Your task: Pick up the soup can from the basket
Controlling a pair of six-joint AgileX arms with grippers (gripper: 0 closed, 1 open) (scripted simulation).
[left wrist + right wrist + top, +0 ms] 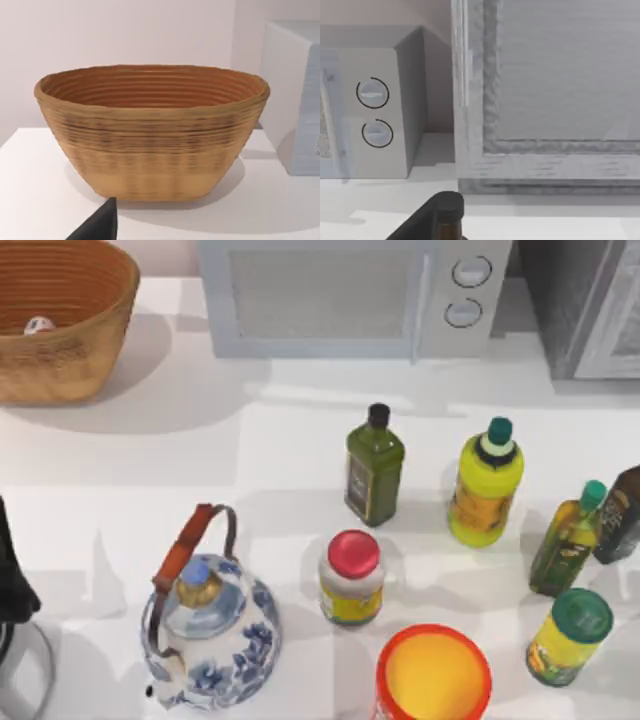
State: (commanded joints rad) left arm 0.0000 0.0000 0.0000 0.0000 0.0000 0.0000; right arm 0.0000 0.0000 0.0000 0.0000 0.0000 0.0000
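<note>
Wicker basket (60, 330) sat at the surface's (150, 470) far left corner, soup can (38, 326) inside, just a whitish bit with red showing over the rim. No label text was readable on any bottle. Yellow tub (433, 675) stood open at the near edge. Left arm (12, 590) was at the left edge; pincer state of either arm: cannot tell.
</note>
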